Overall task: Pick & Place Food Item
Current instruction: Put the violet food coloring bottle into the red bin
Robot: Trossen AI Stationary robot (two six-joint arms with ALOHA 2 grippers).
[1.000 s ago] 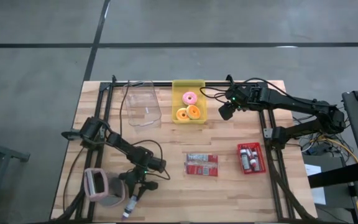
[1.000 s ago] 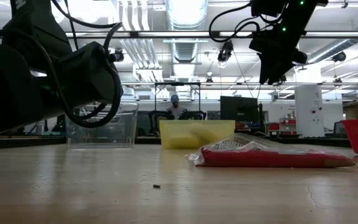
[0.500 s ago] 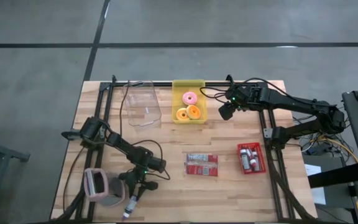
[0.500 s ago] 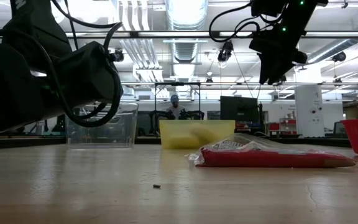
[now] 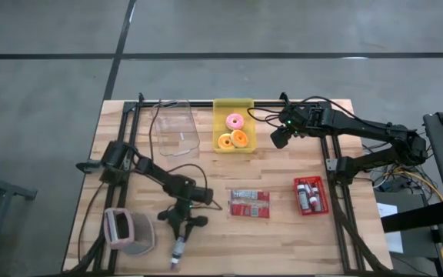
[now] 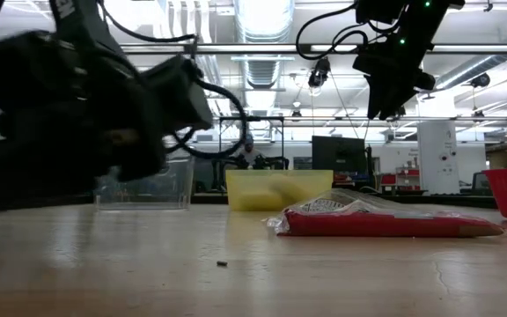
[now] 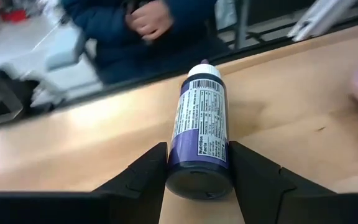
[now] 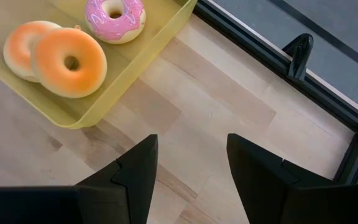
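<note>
Gripping purple bottle (image 7: 199,134); left fingers (image 7: 140,176) clamped.

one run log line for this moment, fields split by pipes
left gripper: shut on purple bottle, near table's front edge | right gripper: open, raised beside yellow tray

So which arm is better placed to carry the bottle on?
Left. The left gripper already clamps the purple bottle low over the table; the right gripper hovers open beside the yellow tray.

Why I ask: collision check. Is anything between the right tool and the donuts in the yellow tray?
Nothing visible does. The open right tool hovers beside the yellow tray; only the tray's low rim lies between it and the donuts.
</note>
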